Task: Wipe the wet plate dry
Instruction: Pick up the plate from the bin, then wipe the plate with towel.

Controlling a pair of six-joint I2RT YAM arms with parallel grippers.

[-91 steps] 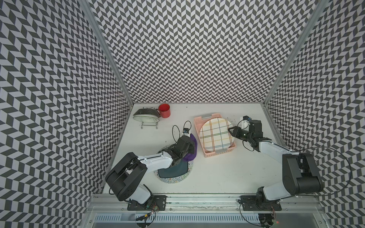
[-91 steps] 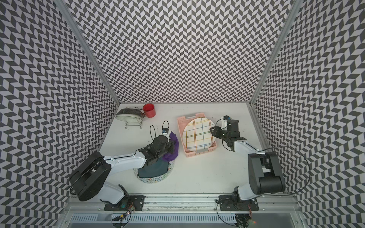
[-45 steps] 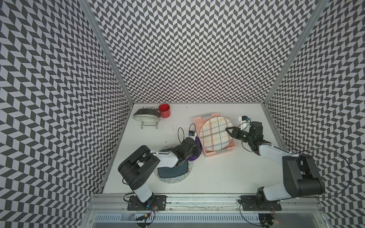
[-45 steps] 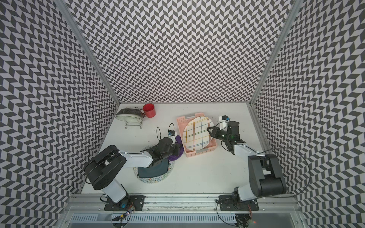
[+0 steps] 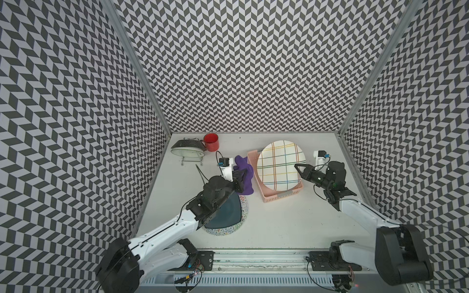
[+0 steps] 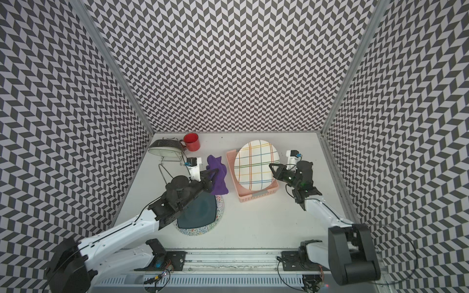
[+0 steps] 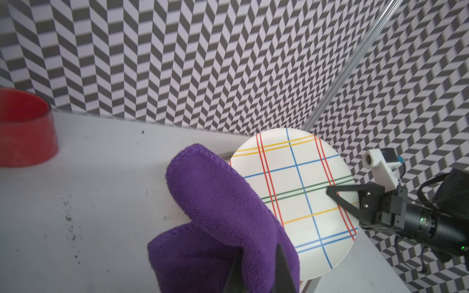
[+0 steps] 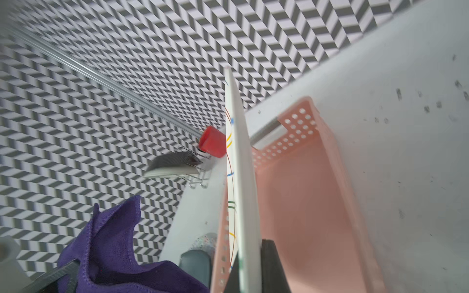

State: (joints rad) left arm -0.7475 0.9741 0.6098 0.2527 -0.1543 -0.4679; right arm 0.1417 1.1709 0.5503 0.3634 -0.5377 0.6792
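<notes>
Presently, the plate [image 5: 280, 165] is held up above the basket [image 5: 281, 197]. Its lower rim is raised clear of the basket and its striped face is turned toward the basket's left-arm side. The right hand [image 5: 297, 166] is closed on the plate's rim at the basket's right-arm side, and in the right wrist view that thin rim is seen pinched between the jaws. The left hand [image 5: 241, 175] is clamped on a bunched fold of the cloth [image 5: 242, 160], which is held just beside the basket. It is close to the plate's face but apart from it in the right wrist view.

No drops can be made out on the plate, so its wetness is taken from the task alone. The plate is judged to be stiff, glazed and breakable, and slippery while wet. With so narrow a bite on the rim, it could pivot or slide out when pressed from the face. There is no support from the basket under the lower rim, so the right hand carries the weight. Wiping pressure is best kept light and directed toward the held side.

The cloth is judged light, limp and absorbent. A hold at a gathered fold, as now, leaves loose fabric ahead of the jaws, and that part should be laid flat on the face.
</notes>
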